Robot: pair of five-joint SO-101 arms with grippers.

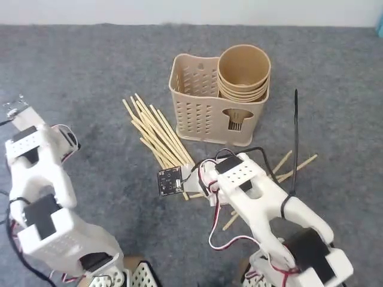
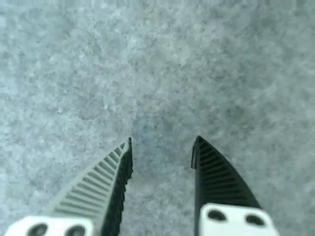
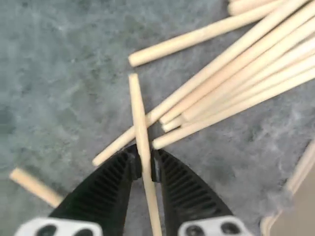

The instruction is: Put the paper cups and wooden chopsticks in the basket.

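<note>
Right gripper [image 3: 144, 164]: jaws almost closed, pinching one chopstick [image 3: 139, 118]; its far end sticks out past the tips.
Left gripper [image 2: 162, 142]: jaws apart, holding nothing, over bare carpet [image 2: 147, 59].
Loose chopsticks [image 3: 236, 78]: fanned just beyond my right fingertips.
Basket [image 1: 200, 113]: beyond that pile, with paper cups [image 1: 244, 66] stacked inside.
Handling: I judge the sticks light, stiff, smooth and apt to pivot; I'd grip near mid-length.

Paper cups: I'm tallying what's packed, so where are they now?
In the high view the stacked paper cups sit in the basket's right compartment, beyond the loose chopsticks on the carpet.
</note>
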